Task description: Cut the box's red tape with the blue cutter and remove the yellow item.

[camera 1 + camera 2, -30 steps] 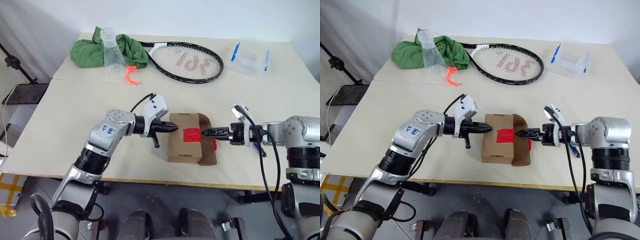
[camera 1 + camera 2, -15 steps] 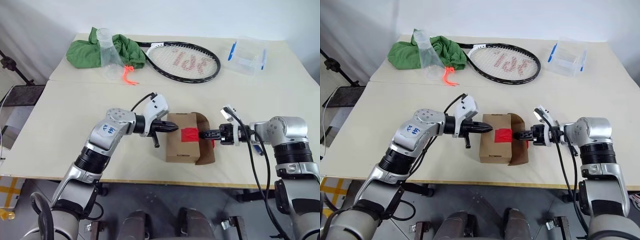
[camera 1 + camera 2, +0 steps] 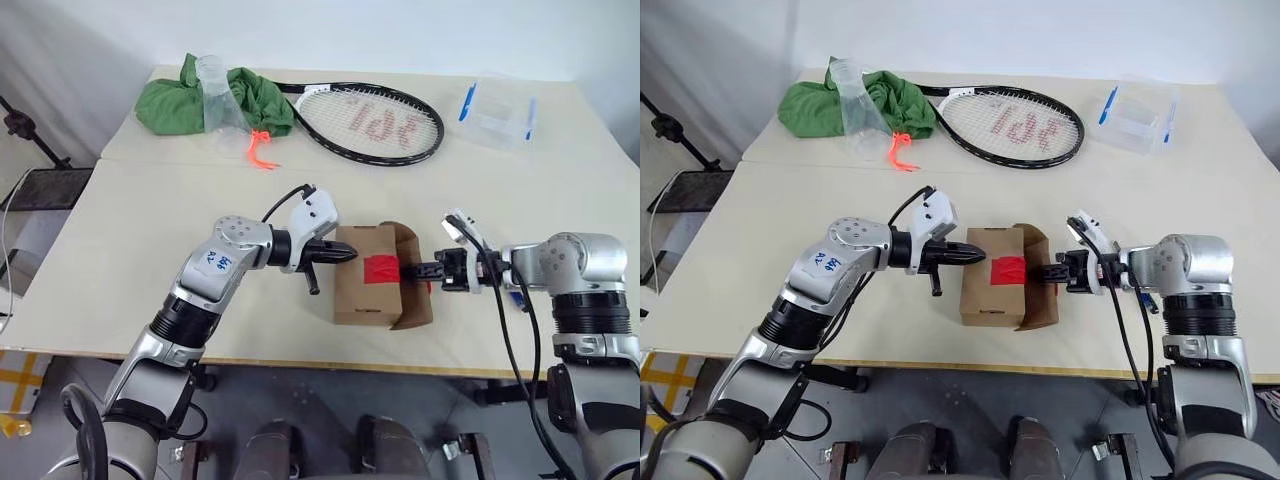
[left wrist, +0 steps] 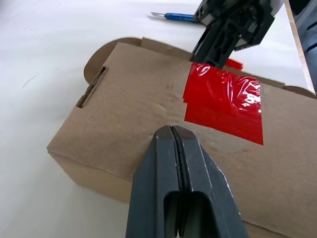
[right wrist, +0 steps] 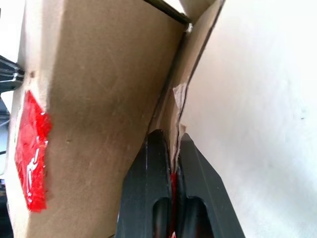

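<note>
Cardboard flap now pinched: in the left eye view the right gripper (image 3: 422,268), jaws wide a second ago, has clamped on the flap at the side of the box (image 3: 367,272) facing it, so the tape looks already cut and pulling the flap open comes next. Left gripper (image 3: 345,255) is closed on nothing, tips on the box's top, bracing. Red tape (image 3: 381,269) sits on the box top just ahead of the right gripper's tips.

Left wrist view: closed fingers (image 4: 174,148) rest on the box top, red tape just past them, right gripper at the tape's far edge. Blue cutter (image 4: 176,17) lies on the table beyond the right gripper, well apart.

Right wrist view: fingers (image 5: 157,163) squeeze the flap edge with a red sliver between. Yellow item presumably still inside.
</note>
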`<state>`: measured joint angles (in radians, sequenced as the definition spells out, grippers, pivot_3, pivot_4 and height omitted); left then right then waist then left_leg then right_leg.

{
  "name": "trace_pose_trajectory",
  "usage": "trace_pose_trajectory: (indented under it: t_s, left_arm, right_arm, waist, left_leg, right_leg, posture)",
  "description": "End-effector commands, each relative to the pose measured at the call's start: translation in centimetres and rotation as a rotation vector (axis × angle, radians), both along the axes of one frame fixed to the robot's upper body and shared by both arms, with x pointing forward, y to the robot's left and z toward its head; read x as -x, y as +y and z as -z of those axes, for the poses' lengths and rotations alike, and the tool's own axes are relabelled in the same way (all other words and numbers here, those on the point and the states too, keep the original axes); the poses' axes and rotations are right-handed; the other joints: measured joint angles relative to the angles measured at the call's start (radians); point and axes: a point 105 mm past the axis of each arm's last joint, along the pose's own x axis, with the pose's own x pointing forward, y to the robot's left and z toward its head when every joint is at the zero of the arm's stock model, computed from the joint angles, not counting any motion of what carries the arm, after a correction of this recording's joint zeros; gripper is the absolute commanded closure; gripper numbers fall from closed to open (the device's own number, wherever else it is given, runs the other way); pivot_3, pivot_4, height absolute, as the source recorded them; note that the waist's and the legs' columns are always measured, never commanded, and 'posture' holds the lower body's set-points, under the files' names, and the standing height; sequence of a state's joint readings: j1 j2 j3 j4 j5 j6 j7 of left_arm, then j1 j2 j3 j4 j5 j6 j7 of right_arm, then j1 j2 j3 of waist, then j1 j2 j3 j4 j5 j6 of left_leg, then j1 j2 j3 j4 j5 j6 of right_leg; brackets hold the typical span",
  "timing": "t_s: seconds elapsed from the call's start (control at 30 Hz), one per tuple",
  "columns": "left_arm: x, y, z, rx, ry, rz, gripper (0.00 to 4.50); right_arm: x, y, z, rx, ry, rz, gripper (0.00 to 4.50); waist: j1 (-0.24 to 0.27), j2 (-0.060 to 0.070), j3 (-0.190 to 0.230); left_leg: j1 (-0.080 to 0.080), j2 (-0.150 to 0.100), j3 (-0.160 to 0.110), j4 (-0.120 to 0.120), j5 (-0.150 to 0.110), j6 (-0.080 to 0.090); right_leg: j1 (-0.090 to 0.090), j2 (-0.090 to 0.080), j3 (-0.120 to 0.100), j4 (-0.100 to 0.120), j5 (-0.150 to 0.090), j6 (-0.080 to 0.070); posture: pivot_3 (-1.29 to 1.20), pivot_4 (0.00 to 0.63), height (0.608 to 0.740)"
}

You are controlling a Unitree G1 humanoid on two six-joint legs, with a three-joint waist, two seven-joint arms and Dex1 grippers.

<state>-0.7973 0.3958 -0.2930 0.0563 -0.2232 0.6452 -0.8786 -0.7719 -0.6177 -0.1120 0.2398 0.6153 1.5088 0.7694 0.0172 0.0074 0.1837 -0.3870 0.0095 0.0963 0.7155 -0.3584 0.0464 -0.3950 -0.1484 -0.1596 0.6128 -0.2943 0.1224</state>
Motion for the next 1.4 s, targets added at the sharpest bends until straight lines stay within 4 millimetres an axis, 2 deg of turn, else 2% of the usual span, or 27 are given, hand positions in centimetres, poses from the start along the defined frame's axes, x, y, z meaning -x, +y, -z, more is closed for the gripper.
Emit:
trace_pose_trajectory:
  t_s: [0.03,0.63,0.9,1.07,1.2,1.3,1.4]
  left_arm:
    - [0.1,0.1,0.6,-0.022,-0.013,0.003,4.50]
    - [-0.4,-0.6,0.0,0.037,-0.083,-0.014,4.50]
    - [-0.5,-1.1,0.1,0.077,-0.097,-0.032,4.50]
    - [-0.8,-0.6,0.4,0.081,-0.099,-0.066,4.50]
    - [-1.0,-0.1,0.4,0.080,-0.100,-0.086,4.50]
    - [-1.2,0.4,0.5,0.074,-0.107,-0.097,4.50]
    - [-1.4,1.3,-0.5,0.094,-0.115,-0.114,4.50]
  right_arm:
    - [0.6,0.6,-2.4,-0.016,-0.082,-0.019,4.45]
    - [1.7,0.9,-7.4,0.150,-0.299,-0.036,4.45]
    - [2.1,1.5,-10.6,0.298,-0.393,-0.058,4.45]
    - [2.3,2.3,-11.2,0.421,-0.421,-0.073,4.45]
    - [2.3,3.1,-12.1,0.436,-0.437,-0.076,4.45]
    - [2.2,3.1,-12.1,0.463,-0.430,-0.065,4.45]
    - [2.2,3.0,-11.9,0.502,-0.428,-0.055,4.45]
  waist:
    - [0.004,0.000,0.000]
    - [0.006,0.000,0.000]
    - [0.007,0.000,0.000]
    - [0.007,0.000,0.000]
    - [0.009,0.000,0.001]
    - [0.009,0.000,0.001]
    - [0.007,0.000,0.001]
  left_leg:
    - [0.000,0.000,0.000,0.000,0.000,0.000]
    - [-0.001,0.000,0.000,-0.001,0.000,0.000]
    - [-0.001,0.000,0.000,0.000,0.000,0.000]
    - [-0.001,0.000,0.000,-0.001,0.000,0.000]
    - [-0.002,0.000,0.000,0.000,0.000,0.000]
    - [-0.003,0.000,-0.001,0.000,0.000,0.000]
    - [-0.003,0.000,-0.001,-0.001,0.000,0.000]
  right_leg:
    - [0.000,0.000,0.000,0.000,0.000,0.000]
    - [-0.001,0.000,0.000,0.000,0.000,0.000]
    - [-0.001,-0.001,0.000,0.000,0.000,0.000]
    - [-0.001,-0.001,-0.001,-0.001,0.000,0.000]
    - [-0.001,-0.001,-0.001,-0.001,0.000,0.000]
    - [-0.001,-0.001,-0.001,-0.002,0.000,0.000]
    - [-0.002,-0.001,-0.002,-0.002,0.000,0.000]
  posture:
    - [0.00,0.150,0.740]
    - [0.00,0.150,0.740]
    - [0.00,0.150,0.740]
    - [0.00,0.150,0.740]
    - [0.00,0.150,0.740]
    - [0.00,0.150,0.740]
    - [0.00,0.150,0.740]
